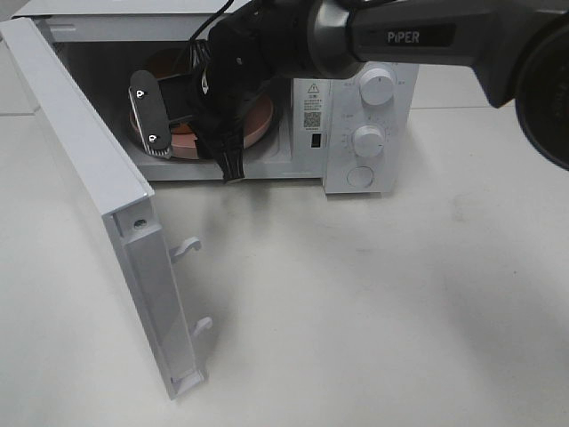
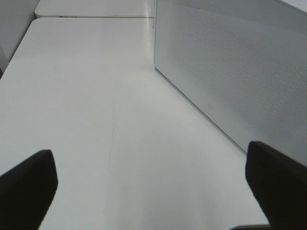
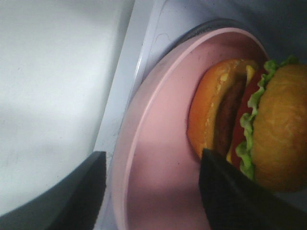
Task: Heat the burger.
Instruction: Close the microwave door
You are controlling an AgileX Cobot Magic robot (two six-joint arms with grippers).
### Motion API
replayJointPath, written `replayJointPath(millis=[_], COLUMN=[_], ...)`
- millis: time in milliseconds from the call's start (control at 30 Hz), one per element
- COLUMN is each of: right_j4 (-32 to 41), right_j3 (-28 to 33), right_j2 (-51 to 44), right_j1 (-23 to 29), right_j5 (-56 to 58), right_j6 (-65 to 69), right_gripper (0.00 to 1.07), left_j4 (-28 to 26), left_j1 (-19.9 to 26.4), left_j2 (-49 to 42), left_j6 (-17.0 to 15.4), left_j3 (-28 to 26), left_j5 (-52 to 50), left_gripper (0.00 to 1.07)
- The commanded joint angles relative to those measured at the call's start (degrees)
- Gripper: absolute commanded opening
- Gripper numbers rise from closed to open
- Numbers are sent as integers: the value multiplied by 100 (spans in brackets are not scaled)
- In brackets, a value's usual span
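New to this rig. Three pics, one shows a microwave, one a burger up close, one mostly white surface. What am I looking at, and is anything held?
It is a robot with two arms, each ending in an end effector with its own wrist camera.

The wide picture comes from a camera mounted high, off the arms. It shows a white microwave on a white table, its door swung open. The right arm reaches into the cavity.

The close-up is that arm's wrist camera. The right end effector has its jaws apart, straddling the rim of a pink plate. The burger sits upright on the plate. The plate appears to be gripped.

The mostly white picture is the left wrist camera: the left end effector is wide open and empty over the table, beside a perforated white panel, probably the microwave door.
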Motion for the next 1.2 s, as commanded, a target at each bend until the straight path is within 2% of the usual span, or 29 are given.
replayJointPath(millis=[33,167,300,367,400,500,567,833,1000,1100,1167,1200], right_j4=[0,-40,-103,-160,-160,-160,-160,-195,-201,-201,-201,-201], right_j3=[332,630,1140,1358,1570,1679,2103,2636,3272,3369,3736,3736], right_j2=[-298,-476,-802,-934,-1077,-1146,-1478,-1942,-2515,-2607,-2974,-2974], right_j1=[17,17,11,6,0,0,0,-6,-6,-6,-6,-6], right_j5=[-57,-201,-413,-493,-561,-567,-653,-670,-670,-665,-647,-647], right_j6=[126,241,470,533,573,573,573,573,573,584,814,814], right_gripper=[63,69,79,80,79,79,79,77,76,76,76,76], left_j4=[-17,-17,-17,-17,-17,-17,-17,-17,-17,-17,-17,-17], left_j1=[-34,-34,-34,-34,-34,-34,-34,-34,-34,-34,-34,-34], left_j2=[-97,-97,-97,-97,-97,-97,-97,-97,-97,-97,-97,-97], left_j6=[-11,-11,-11,-11,-11,-11,-11,-11,-11,-11,-11,-11], left_j3=[17,17,17,17,17,17,17,17,17,17,17,17], left_j5=[-80,-80,-80,-80,-80,-80,-80,-80,-80,-80,-80,-80], left_gripper=[100,100,100,100,100,100,100,100,100,100,100,100])
